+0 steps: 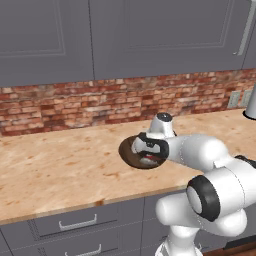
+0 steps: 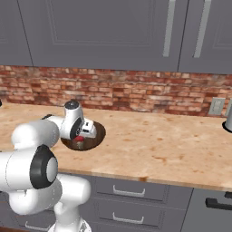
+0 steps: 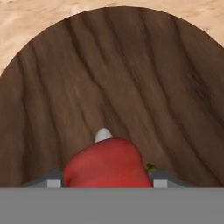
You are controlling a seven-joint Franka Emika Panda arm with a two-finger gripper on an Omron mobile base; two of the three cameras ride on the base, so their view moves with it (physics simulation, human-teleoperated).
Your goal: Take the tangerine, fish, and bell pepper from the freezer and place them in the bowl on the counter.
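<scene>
**One red pepper poised over the bowl**

One item is in hand: the bell pepper (image 3: 107, 162), glossy red and lobed, sits between the pincer (image 3: 106, 183) tips, a grey tip touching it on either side in the hand view; the pincer stands part-way apart and clamped on the pepper, with a small green stem bit showing at the fruit's right edge; a little pale object pokes out just beyond the pepper, too small to name.

Beneath it lies the bowl (image 3: 131, 78), dark brown with wood grain, a pale item already lying in it beneath the pepper; no tangerine or fish can be made out there, though the pepper hides part of the floor; the bowl (image 1: 128, 155) rests on the bench (image 1: 60, 170), towards its front half, with red brick behind; from the right base view the pincer (image 2: 80, 137) hangs low inside the bowl's rim, a spot of red at its tips.

By my reading this is the placing step for the pepper, at its very end; the next move calls for parting the tips so the fruit settles onto the wood, then a straight lift clear of the rim; being round, the pepper may roll a little, so a low release seems wise; the other items would then need fetching from the freezer.
</scene>
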